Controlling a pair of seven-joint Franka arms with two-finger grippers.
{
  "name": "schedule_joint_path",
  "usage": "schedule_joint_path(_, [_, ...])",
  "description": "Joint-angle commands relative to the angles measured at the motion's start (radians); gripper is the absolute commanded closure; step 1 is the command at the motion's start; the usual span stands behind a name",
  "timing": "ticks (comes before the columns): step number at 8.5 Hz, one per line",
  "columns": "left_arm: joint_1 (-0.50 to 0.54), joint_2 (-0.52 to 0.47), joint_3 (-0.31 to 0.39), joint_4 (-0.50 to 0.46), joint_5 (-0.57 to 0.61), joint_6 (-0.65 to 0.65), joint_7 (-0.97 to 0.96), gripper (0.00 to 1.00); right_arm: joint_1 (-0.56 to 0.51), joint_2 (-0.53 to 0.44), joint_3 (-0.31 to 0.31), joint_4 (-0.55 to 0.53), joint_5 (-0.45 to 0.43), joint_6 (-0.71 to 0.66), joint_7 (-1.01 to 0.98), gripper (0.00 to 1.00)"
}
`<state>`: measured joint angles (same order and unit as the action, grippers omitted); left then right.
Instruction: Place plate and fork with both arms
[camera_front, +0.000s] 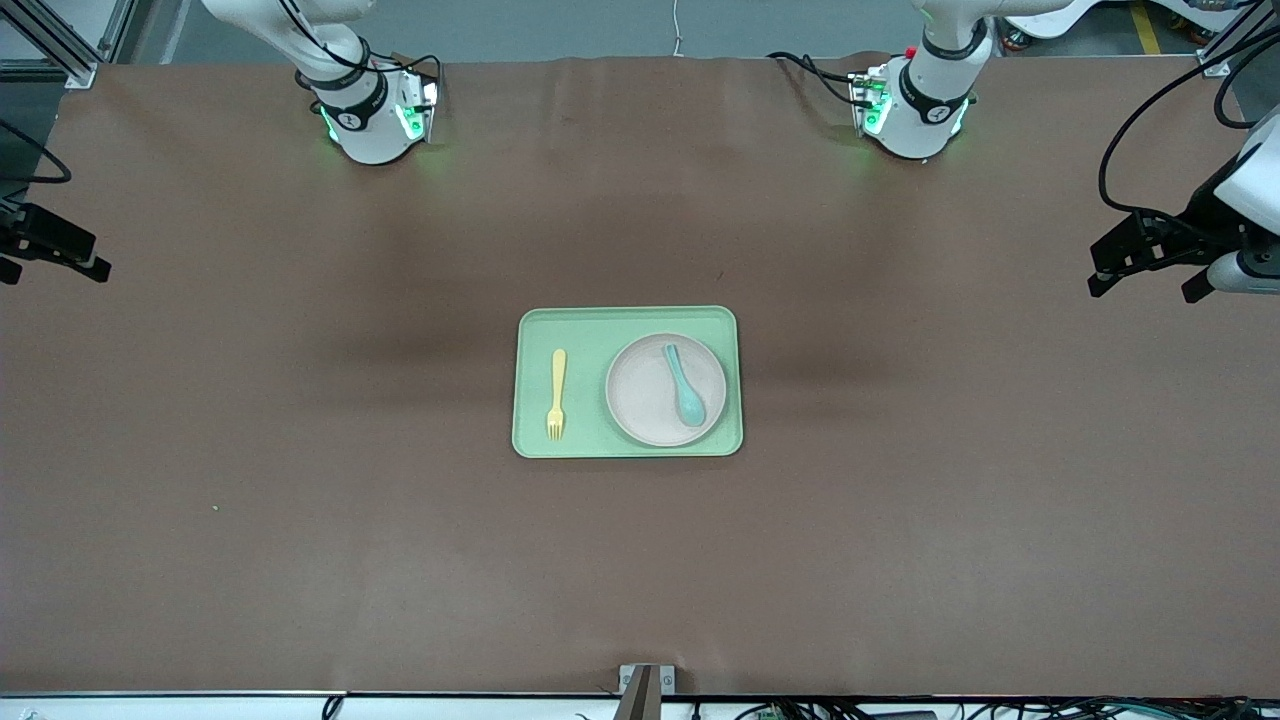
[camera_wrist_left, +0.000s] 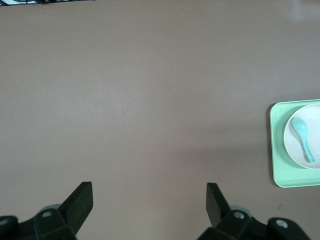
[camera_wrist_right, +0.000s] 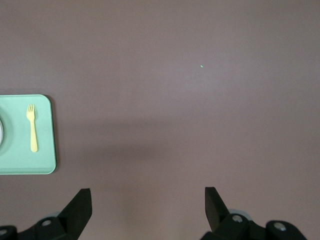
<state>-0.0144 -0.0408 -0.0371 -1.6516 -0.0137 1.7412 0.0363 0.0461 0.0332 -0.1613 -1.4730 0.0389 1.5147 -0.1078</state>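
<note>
The pale beige plate (camera_front: 655, 395) lies on the light-green tray (camera_front: 580, 330) at the table's middle, toward the left arm's end of the tray; part of it shows in the left wrist view (camera_wrist_left: 295, 145). The pale-yellow fork (camera_front: 557, 394) lies flat on the tray beside the plate, toward the right arm's end; it shows in the right wrist view (camera_wrist_right: 32, 127). My left gripper (camera_front: 1140, 270) is open and empty, up over bare table at the left arm's end (camera_wrist_left: 149, 197). My right gripper (camera_front: 60, 255) is open and empty, up over bare table at the right arm's end (camera_wrist_right: 148, 200).
A teal spoon (camera_front: 685, 385) lies on the plate, also seen in the left wrist view (camera_wrist_left: 304, 138). The tray shows in the left wrist view (camera_wrist_left: 278, 150) and the right wrist view (camera_wrist_right: 20, 150). Brown table (camera_front: 300, 500) spreads all round. A small mount (camera_front: 645, 682) sits at the table's near edge.
</note>
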Motion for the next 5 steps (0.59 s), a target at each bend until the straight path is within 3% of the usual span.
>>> schedule_joint_path(1, [0.008, -0.016, -0.009, -0.004, 0.018, 0.006, -0.006, 0.0, 0.012, 0.008, 0.005, 0.022, -0.014, -0.014, 0.007, 0.0])
schedule_joint_path(4, [0.01, -0.013, -0.004, 0.009, 0.015, 0.006, -0.002, 0.0, 0.019, 0.01, 0.009, 0.016, -0.014, -0.045, 0.042, 0.0])
schedule_joint_path(5, [0.01, -0.011, -0.004, 0.012, 0.012, 0.006, -0.006, 0.0, -0.056, 0.01, 0.09, 0.016, -0.011, -0.044, 0.042, 0.0])
